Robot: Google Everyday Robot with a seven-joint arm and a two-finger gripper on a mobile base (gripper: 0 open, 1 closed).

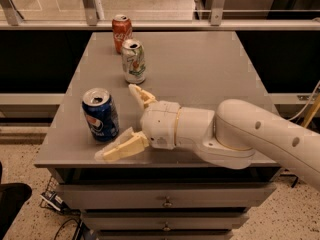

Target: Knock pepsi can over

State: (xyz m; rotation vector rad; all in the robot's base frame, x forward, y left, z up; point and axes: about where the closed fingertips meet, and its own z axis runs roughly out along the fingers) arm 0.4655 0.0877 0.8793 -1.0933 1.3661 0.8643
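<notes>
Your cream-fingered white gripper (118, 123) beside the blue pepsi can (101, 116) with red-white-blue logo, red cola can (121, 31), white-green can (134, 61), grey table (200, 64).
</notes>
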